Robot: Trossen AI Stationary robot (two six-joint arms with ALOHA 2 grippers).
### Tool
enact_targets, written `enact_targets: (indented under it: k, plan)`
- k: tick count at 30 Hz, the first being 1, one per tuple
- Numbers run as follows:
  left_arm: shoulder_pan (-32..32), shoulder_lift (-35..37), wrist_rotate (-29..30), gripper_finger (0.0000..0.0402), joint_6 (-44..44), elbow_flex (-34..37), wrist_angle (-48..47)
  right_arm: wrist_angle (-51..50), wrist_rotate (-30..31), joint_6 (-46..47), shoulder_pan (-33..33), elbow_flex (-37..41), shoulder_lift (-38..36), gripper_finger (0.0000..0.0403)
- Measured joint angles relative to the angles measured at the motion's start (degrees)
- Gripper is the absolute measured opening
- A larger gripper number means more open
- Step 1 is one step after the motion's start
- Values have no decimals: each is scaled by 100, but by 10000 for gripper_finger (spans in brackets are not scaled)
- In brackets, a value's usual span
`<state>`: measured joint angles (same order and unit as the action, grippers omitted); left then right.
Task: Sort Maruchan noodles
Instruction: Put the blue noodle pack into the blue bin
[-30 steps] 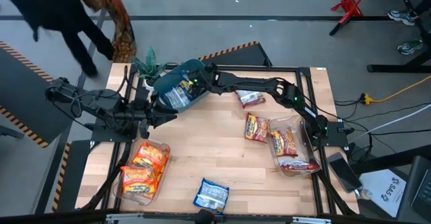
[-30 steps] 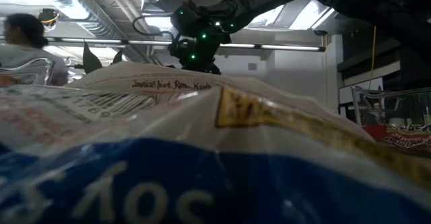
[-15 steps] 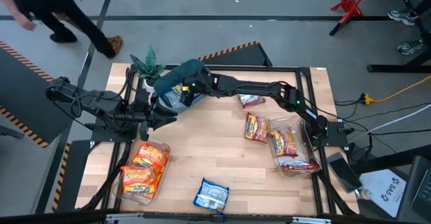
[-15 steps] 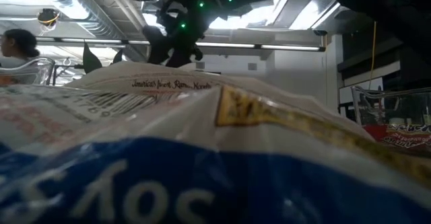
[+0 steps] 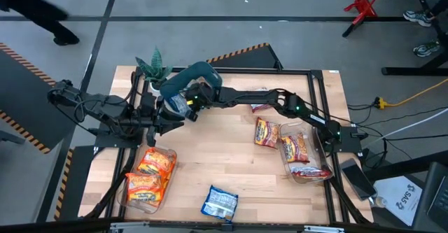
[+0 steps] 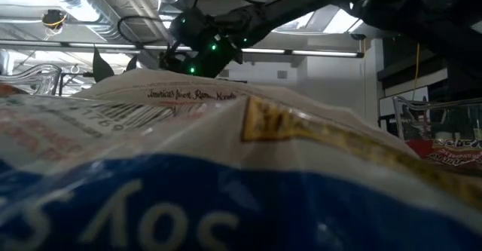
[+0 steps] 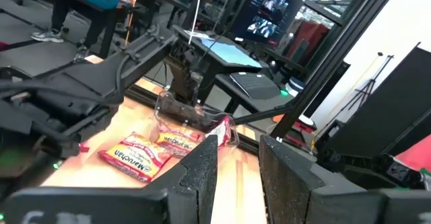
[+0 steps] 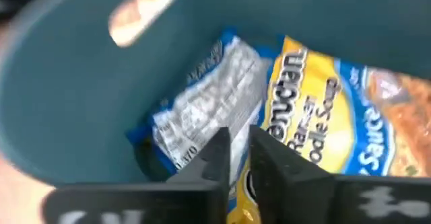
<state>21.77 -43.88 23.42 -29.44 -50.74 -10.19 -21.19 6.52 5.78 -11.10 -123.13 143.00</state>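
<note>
Your right gripper [image 8: 232, 150] is inside the teal bin [image 5: 190, 75], at the wooden table's [image 5: 231, 163] far left.
Its fingers stand nearly together over a blue-white packet [image 8: 202, 103]; a grip is unclear. Red packets [image 5: 266, 131] lie mid-table by a clear tray [image 5: 311, 152]. The left gripper [image 7: 236, 160], slightly parted and empty, waits at the left edge.

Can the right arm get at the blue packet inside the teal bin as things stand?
Probably yes. The right gripper is already inside the teal bin, its fingers nearly together over the blue packet, with nothing between them. Whether it has hold cannot be told.
</note>
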Motion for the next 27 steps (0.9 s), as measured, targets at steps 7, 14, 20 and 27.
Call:
enact_targets:
  k: [7, 14, 20, 27]
  plan:
    - [-1, 0, 11, 105, 3, 0, -35, -472, 1181, 147, -145, 0, 23, 10]
    - [1, 0, 13, 105, -1, 0, -168, -814, 862, 120, -221, -328, 8, 14]
    - [9, -13, 1, 105, 3, 0, -442, -1851, 484, -320, -64, -1008, -414, 14]
    - [434, -232, -150, 105, 20, 0, -436, -4242, 869, -367, 112, -809, -2167, 14]
